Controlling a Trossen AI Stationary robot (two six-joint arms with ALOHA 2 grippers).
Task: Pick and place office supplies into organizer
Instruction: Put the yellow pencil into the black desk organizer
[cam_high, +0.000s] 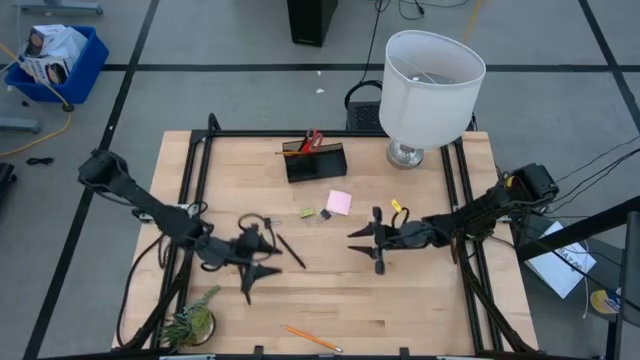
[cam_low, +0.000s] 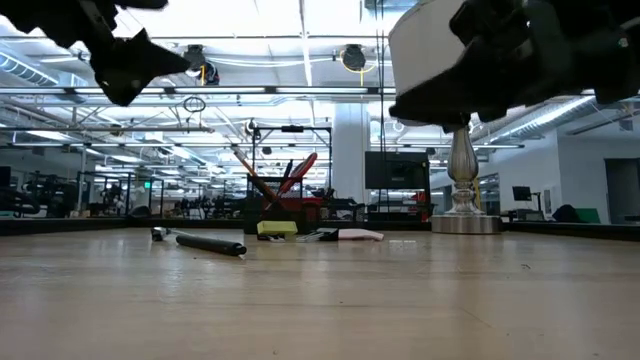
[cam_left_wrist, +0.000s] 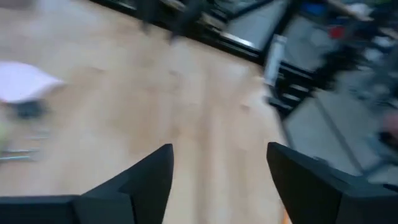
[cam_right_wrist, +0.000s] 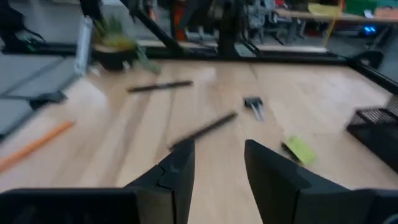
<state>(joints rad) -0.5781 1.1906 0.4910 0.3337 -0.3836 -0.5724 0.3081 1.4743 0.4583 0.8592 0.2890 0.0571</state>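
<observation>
On the wooden table (cam_high: 420, 300) we note, at the far edge, the lamp (cam_high: 432, 85), with the organizer (cam_high: 316, 162) holding scissors (cam_high: 311, 140) beside it. The left gripper (cam_high: 262, 262) hangs parted and empty near a black pen (cam_high: 290, 250). The right gripper (cam_high: 362, 243) is likewise apart, grasping nothing. Between them lie the sticky-note pad (cam_high: 339, 202) and eraser (cam_high: 308, 212).

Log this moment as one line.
left gripper: open, empty, above table | right gripper: open, empty | pen: on table | organizer: scissors inside
</observation>
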